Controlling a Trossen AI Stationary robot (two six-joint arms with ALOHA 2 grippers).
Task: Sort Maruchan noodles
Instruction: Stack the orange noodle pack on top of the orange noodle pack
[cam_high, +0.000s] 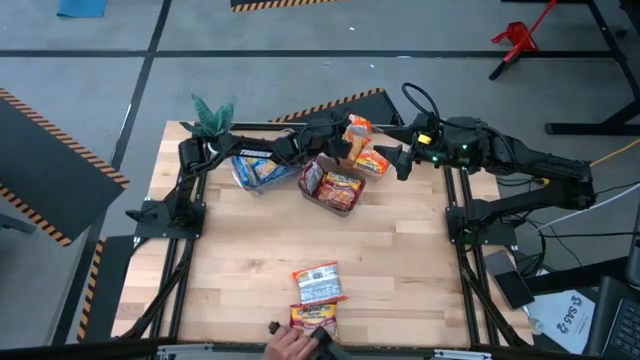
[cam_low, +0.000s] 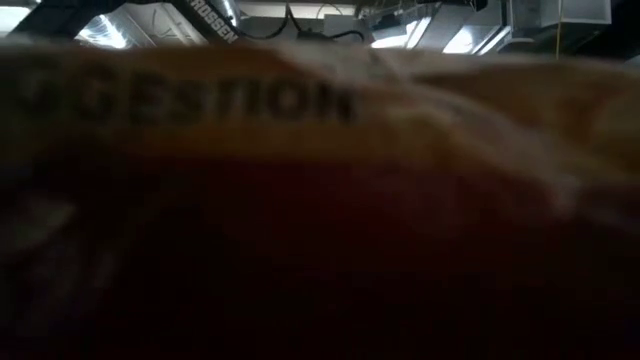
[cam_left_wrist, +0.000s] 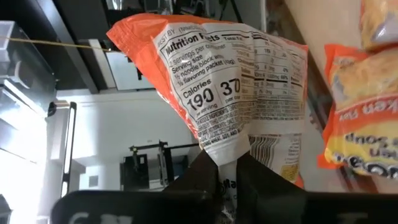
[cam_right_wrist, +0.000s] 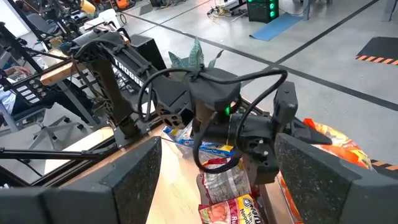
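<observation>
Orange noodle packet (cam_left_wrist: 230, 87) upright, long axis vertical, bottom edge clenched in left pincer (cam_left_wrist: 225, 171).

A blurred noodle packet (cam_low: 320, 200) is blocking your low view; a hand (cam_high: 290, 343) is getting cut off at the table's edge.
</observation>
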